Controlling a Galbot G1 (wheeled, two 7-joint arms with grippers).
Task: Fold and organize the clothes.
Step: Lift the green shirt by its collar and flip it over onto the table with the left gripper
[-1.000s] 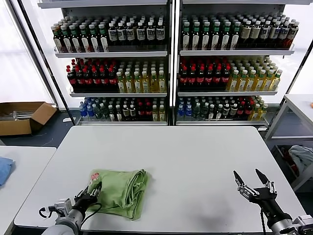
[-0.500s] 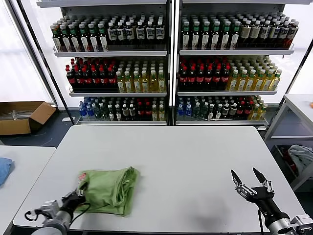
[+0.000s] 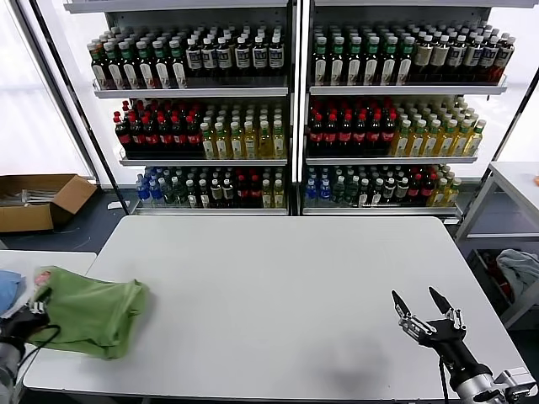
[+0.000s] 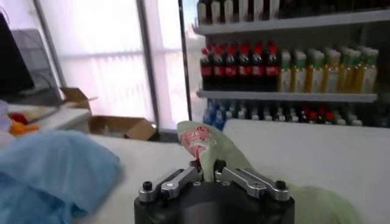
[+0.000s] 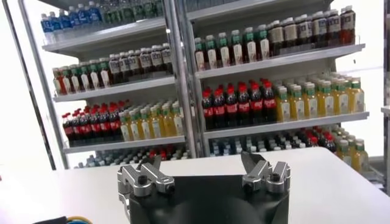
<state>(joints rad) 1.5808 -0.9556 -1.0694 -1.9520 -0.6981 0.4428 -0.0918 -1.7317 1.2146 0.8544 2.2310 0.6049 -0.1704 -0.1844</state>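
A folded light-green shirt [image 3: 93,316] with a red-and-white print at one corner lies across the left edge of the main white table [image 3: 286,286], reaching towards the side table. My left gripper [image 3: 29,311] is shut on the shirt's printed corner; in the left wrist view the green cloth [image 4: 210,152] rises from between the closed fingers [image 4: 206,171]. My right gripper [image 3: 425,310] is open and empty above the table's front right corner; its wrist view shows the spread fingers [image 5: 204,170] with nothing between them.
A blue cloth [image 3: 7,286] lies on the side table at the left, also in the left wrist view [image 4: 49,173]. Shelves of bottles [image 3: 286,109] stand behind the table. A cardboard box [image 3: 38,200] sits on the floor at the far left.
My left gripper has dragged the green shirt leftwards from the table's front middle-left to its left edge. The right gripper has drifted slightly left and stayed open.
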